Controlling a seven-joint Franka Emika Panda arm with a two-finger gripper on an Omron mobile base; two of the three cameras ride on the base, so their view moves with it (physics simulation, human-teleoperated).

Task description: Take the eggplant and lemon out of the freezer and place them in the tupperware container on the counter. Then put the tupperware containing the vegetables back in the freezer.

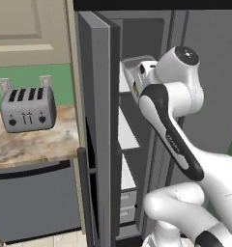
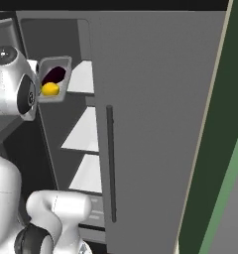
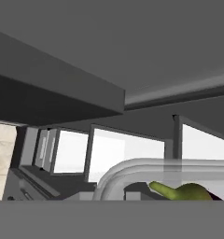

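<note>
— Fingers: status?
— Closed tight. The gripper (image 1: 141,72) is clamped on the rim of the tupperware container (image 2: 54,79); the tips themselves are hidden behind the wrist.
— Container: location?
— Held in the air just inside the open freezer (image 2: 84,77), level with its top shelf, tipped up on edge.
— Contents?
— 2 items: 1 lemon (image 2: 50,89) at the low end, 1 eggplant (image 2: 54,74) above it, touching or nearly so.
— Step in hand?
— My reading: last one, returning the filled container to the freezer.
— Next move?
— Level it, slide it further in over the top shelf, set it flat, then let go. Tilted like that, the lemon looks likeliest to roll out.
— Anything outside the freezer?
— 1 toaster (image 1: 28,108) on the counter (image 1: 40,140), well apart from the freezer door.
</note>
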